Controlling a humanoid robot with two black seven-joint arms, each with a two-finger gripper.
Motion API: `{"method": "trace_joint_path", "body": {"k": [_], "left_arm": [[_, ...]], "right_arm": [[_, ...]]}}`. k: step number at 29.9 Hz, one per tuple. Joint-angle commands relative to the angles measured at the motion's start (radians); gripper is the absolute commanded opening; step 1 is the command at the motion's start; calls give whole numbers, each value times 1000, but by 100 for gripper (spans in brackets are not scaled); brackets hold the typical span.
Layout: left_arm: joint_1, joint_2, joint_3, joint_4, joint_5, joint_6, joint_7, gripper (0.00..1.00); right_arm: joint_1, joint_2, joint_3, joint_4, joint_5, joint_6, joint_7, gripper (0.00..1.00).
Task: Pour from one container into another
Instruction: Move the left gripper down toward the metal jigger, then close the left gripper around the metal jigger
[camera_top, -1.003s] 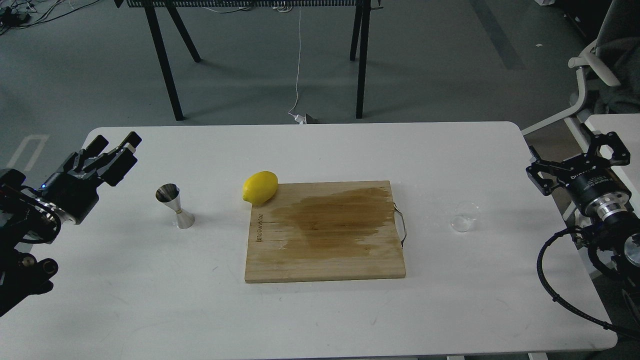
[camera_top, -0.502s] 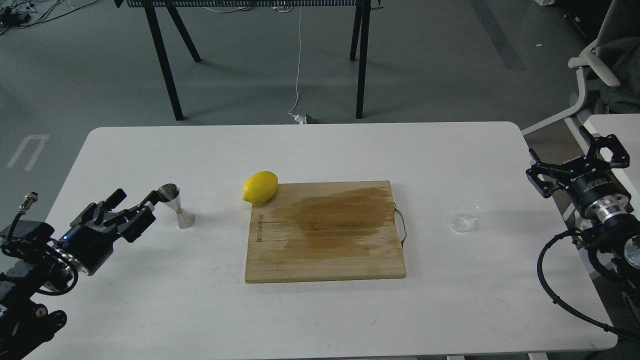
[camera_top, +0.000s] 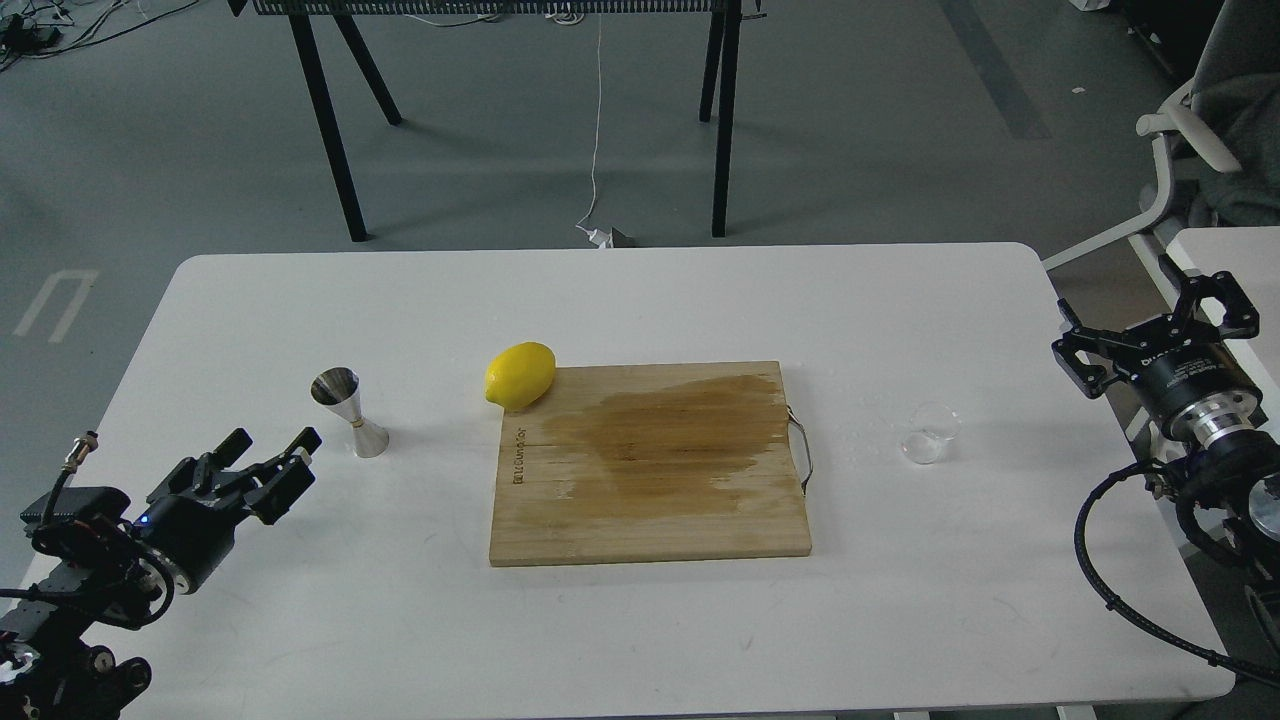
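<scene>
The tiny clear glass cup (camera_top: 928, 440) stands on the white table (camera_top: 640, 300), right of the cutting board. The steel hourglass jigger (camera_top: 350, 412) with a gold waist band stands upright on the left side. My left gripper (camera_top: 274, 446) hovers low, in front of and left of the jigger, open and empty, its fingers pointing toward the jigger. My right gripper (camera_top: 1150, 310) is at the table's right edge, right of the glass cup and behind it, open and holding nothing.
A wooden cutting board (camera_top: 650, 465) with a dark wet stain and a metal handle lies mid-table. A yellow lemon (camera_top: 520, 375) rests at its far left corner. Beyond the table are black table legs and a white cable; a chair stands far right.
My left arm has dropped and pulled back toward the front left corner, ending lower and nearer the table's front. The right gripper barely moved. Cup, jigger and lemon stayed put.
</scene>
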Motion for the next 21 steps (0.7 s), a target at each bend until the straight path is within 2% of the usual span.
{"method": "trace_joint_path", "body": {"k": [1,21], "left_arm": [[-4,-14,3,13,0,0,0,100],[-33,-59,3,4,0,0,0,100]], "right_arm": [[-1,-2,1,0,0,0,0,99],[-10,-2,1,0,0,0,0,99]]}}
